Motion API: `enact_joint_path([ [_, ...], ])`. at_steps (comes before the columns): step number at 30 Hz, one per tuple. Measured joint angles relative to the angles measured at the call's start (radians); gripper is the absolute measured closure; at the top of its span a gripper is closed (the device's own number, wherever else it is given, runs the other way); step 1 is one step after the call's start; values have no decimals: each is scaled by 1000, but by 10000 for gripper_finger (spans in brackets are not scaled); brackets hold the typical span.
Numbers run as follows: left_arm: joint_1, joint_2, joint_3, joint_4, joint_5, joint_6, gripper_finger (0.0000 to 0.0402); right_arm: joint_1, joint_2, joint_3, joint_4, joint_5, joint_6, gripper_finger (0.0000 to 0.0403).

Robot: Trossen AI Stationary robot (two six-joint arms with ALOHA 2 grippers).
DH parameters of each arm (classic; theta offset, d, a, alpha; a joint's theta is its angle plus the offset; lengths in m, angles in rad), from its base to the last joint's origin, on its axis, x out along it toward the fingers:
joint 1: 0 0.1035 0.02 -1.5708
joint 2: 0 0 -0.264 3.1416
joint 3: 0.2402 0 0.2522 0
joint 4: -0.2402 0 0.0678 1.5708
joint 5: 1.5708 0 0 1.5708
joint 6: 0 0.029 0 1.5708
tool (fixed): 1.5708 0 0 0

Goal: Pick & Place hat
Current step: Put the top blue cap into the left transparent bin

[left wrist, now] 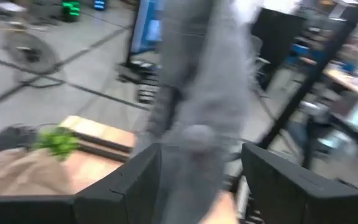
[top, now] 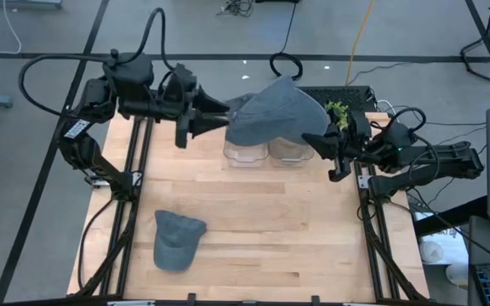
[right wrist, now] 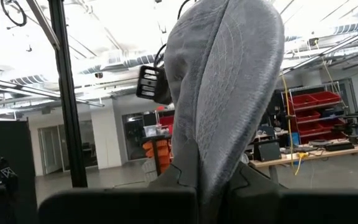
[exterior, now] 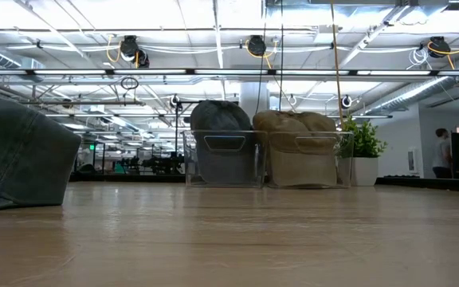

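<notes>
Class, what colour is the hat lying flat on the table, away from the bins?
The hat on the table is a faded blue-grey, clearest in the high view.

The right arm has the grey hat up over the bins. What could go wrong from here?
1. The grey hat is held by the right gripper alone. If that lets go too soon, it may fall off target rather than drop into a bin.
2. Both clear bins already hold hats heaped above their rims, so another may sit high and slide out.
3. The left gripper is still part open around the fabric, not gripping it, so it may slip.
</notes>
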Motion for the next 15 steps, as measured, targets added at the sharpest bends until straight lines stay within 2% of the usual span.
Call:
enact_joint_path([
  [6,0,10,0,27,107,64,171,0,3,0,20,-1,10,403],
  [15,1,20,0,35,75,98,171,8,42,0,60,-26,29,403],
])
